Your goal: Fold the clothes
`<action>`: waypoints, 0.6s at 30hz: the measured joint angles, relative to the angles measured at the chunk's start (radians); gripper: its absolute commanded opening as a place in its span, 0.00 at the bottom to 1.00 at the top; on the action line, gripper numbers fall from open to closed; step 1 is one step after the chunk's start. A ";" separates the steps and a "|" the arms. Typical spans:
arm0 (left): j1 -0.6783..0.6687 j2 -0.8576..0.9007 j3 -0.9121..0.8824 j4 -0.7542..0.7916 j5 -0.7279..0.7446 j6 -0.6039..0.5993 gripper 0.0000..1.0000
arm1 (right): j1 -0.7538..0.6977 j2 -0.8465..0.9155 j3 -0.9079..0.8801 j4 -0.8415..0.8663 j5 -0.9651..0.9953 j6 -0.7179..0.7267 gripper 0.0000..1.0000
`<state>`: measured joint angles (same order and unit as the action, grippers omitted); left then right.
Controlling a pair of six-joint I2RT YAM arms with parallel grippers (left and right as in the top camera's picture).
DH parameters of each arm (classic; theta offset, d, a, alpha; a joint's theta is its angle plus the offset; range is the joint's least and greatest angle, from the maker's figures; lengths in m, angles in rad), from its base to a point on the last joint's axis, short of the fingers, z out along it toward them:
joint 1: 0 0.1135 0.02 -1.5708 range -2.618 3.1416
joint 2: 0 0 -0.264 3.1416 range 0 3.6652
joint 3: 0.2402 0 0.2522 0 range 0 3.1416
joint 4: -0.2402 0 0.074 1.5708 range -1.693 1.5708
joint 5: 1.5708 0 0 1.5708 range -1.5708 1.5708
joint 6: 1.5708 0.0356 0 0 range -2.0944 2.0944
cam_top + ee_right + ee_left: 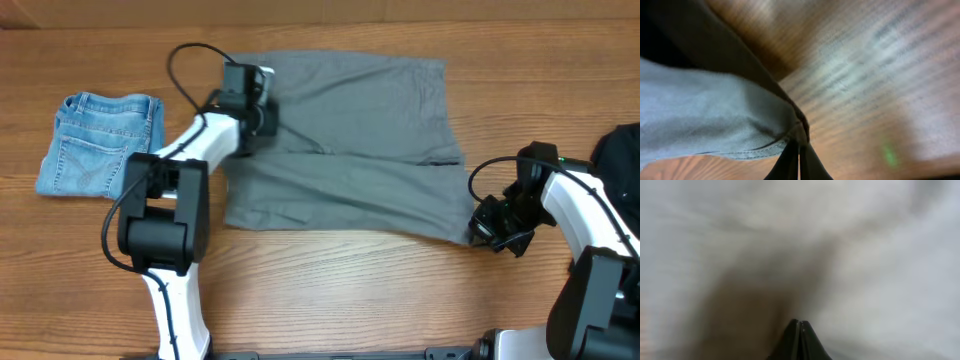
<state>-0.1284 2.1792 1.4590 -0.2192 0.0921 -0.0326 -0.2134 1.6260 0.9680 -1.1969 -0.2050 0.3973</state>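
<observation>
Left fingers [794,341] and right fingers [790,161] pinch the large plain grey cloth shorts [340,140] between them, spread out; next, let go of both edges.

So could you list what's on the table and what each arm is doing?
Surface: wooden table
Middle: large plain grey cloth shorts, spread out
Left: light-blue denim shorts, folded
Right edge: black garment
Left gripper: shut, against grey cloth at the shorts' far left corner
Right gripper: shut on the grey shorts' near right corner
</observation>
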 measured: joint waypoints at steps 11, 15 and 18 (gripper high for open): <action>0.121 0.036 0.443 -0.512 0.008 -0.010 0.41 | 0.037 0.000 0.003 -0.001 0.033 -0.083 0.35; 0.108 0.036 0.644 -0.885 0.016 -0.010 0.62 | 0.016 -0.008 0.056 0.014 0.037 -0.096 0.36; 0.106 0.035 0.725 -1.114 0.023 -0.021 0.49 | -0.003 -0.026 0.143 0.050 0.037 -0.104 0.37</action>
<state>-0.0219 2.2143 2.1838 -1.3327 0.1150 -0.0532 -0.2161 1.6001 1.1107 -1.1465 -0.1684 0.2935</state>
